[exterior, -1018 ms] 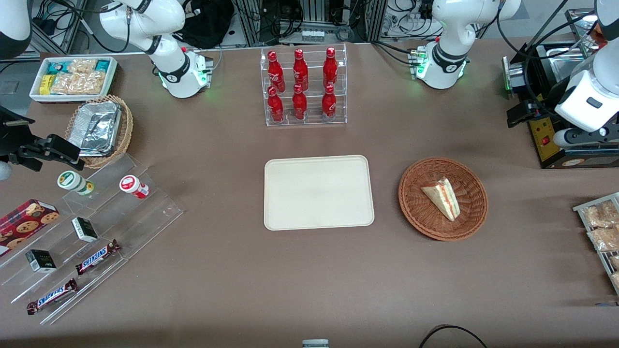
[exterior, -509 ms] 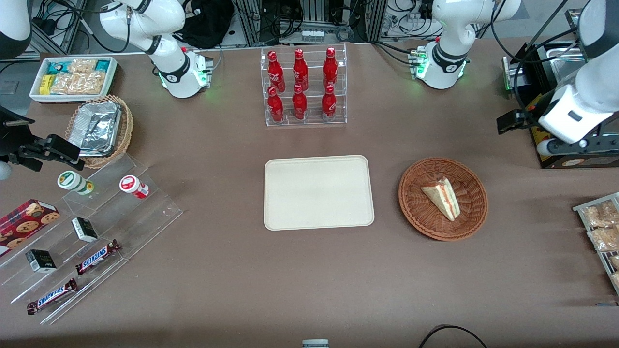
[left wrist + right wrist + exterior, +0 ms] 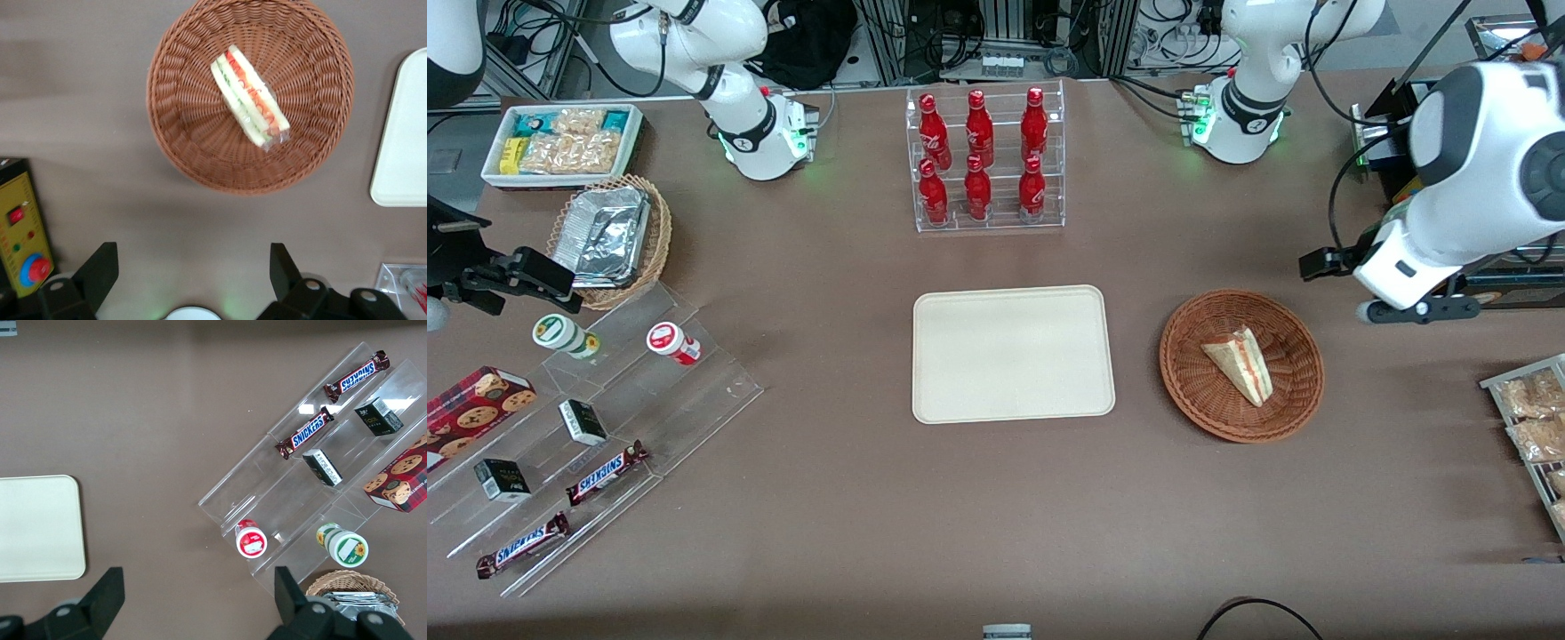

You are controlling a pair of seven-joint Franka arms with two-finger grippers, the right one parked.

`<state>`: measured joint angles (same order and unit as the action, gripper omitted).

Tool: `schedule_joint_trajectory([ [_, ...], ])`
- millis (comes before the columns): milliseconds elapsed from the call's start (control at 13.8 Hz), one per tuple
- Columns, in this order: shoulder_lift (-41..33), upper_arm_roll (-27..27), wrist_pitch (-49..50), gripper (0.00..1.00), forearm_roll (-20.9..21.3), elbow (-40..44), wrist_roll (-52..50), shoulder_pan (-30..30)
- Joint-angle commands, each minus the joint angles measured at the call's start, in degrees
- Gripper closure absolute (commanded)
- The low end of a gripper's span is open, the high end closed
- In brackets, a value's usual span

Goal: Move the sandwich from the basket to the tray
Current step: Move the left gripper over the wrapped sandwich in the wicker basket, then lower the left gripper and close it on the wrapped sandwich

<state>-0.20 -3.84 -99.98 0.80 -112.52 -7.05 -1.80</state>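
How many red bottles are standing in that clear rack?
6 red bottles in the clear rack: three on its upper step, three on the lower step nearer the camera. None looks hidden. The gripper hangs open, short of the basket.

Woven wicker basket (image 3: 1241,365), matt smooth tray (image 3: 1013,354), matt brown tabletop (image 3: 996,498)

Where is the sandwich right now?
The sandwich lies in the basket, beside the tray toward the working arm's end of the table. The gripper hovers open, off the basket's rim, holding nothing.
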Motion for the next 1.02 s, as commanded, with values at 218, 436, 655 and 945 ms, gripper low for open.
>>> schedule_joint_trajectory([
  [218,-1.56,0.41,-16.09,0.0,0.17,-12.44,-0.77,-1.45],
  [436,-0.94,0.32,-23.49,0.0,0.17,-15.97,-9.79,-3.03],
  [655,0.63,0.32,-26.31,0.0,0.17,-16.15,-19.46,-4.43],
  [945,3.45,0.32,-30.97,0.0,0.17,-16.06,-33.61,-6.2],
])
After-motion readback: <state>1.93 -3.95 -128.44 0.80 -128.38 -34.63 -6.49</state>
